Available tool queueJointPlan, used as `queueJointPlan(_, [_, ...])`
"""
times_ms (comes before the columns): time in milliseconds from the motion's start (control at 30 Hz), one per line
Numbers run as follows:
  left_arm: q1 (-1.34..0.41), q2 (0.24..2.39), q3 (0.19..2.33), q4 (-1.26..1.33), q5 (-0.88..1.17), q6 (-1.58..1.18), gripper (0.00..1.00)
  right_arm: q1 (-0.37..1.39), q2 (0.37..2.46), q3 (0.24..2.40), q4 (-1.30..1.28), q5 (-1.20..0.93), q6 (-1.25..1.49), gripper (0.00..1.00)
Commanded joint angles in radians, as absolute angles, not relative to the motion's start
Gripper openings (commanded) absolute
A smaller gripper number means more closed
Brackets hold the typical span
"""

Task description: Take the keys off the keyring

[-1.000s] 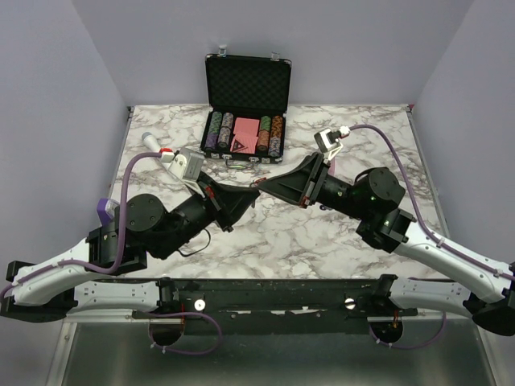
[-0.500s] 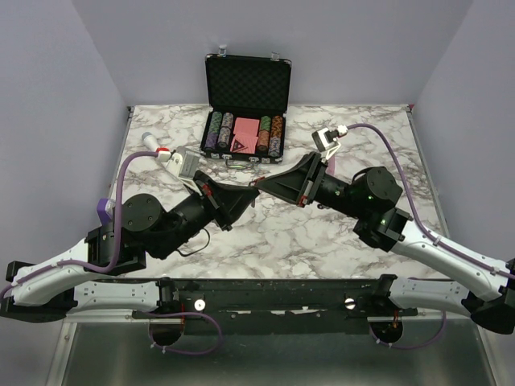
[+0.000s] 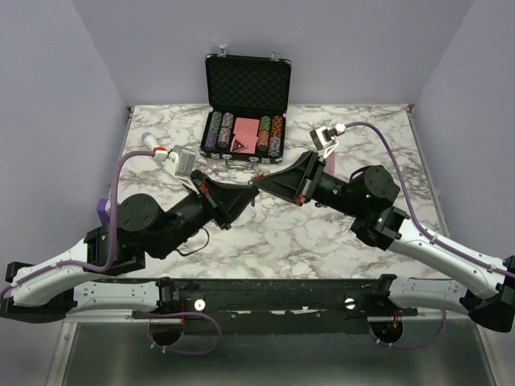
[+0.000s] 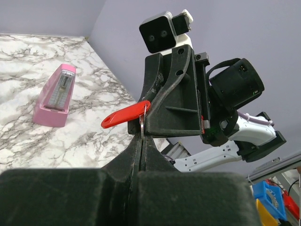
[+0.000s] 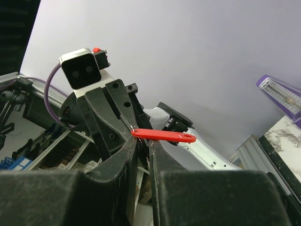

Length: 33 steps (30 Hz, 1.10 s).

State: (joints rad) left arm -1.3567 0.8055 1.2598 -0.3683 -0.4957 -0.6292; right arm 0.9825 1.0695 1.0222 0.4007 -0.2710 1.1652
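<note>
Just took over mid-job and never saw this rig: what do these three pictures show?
A left arm and a right arm are bolted at a marble table's near edge. One picture looks down from behind them; the others come from each wrist. On the table: an open case of poker chips, a pink metronome, a purple metronome. The left gripper is shut on a silver metal piece joined to the red keyring. The right gripper meets it, jaws slightly apart; whether it grips is unclear.

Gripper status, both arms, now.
Left gripper: closed on the silver key, red tag attached.
Right gripper: fingers slightly apart by the red tag; grip cannot be told.
</note>
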Motion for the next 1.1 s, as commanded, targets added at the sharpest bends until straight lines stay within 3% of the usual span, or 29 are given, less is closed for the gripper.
queueJointPlan(0, [-1.355, 0.799, 1.243, -0.342, -0.479, -0.643, 0.0, 0.988, 1.069, 1.045, 0.44, -0.281, 1.15, 0.19])
queueJointPlan(200, [-1.355, 0.801, 1.232, -0.341, -0.479, -0.649, 0.0, 0.988, 1.075, 1.045, 0.454, -0.293, 1.158, 0.13])
queueJointPlan(400, [-1.355, 0.801, 1.22, -0.339, -0.466, -0.652, 0.0, 0.986, 1.077, 1.035, 0.465, -0.299, 1.164, 0.01])
queueJointPlan(1067, [-1.355, 0.821, 1.164, -0.324, -0.275, -0.614, 0.0, 0.986, 1.055, 1.003, 0.505, -0.342, 1.158, 0.01])
